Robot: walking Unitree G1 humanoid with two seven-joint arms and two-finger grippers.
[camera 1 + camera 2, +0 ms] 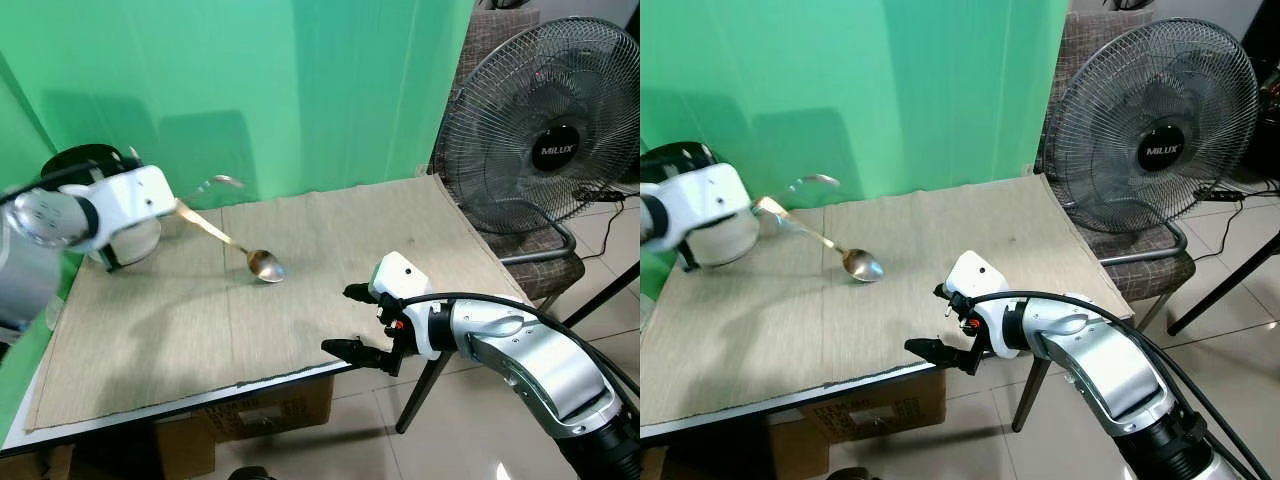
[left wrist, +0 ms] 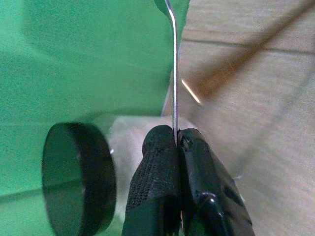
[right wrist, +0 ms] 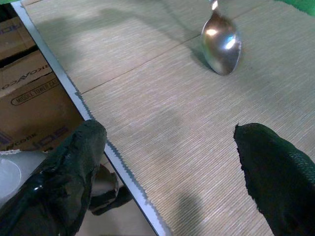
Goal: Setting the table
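Left wrist view: utensil handle (image 2: 174, 73) between fingers (image 2: 157, 167).

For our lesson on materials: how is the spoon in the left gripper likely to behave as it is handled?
The spoon looks like thin polished metal, so probably stiff, light and slippery. The left gripper pinches only the handle's end, so it may swivel. Its rounded bowl could rock on the mat.

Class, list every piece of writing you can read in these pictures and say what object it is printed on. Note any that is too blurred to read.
"MILUX": white letters on the black hub of the fan.
Dark print on the cardboard box under the table edge: partly cut off and blurred, not surely readable.
No writing shows on the spoon, the mat or either claw.
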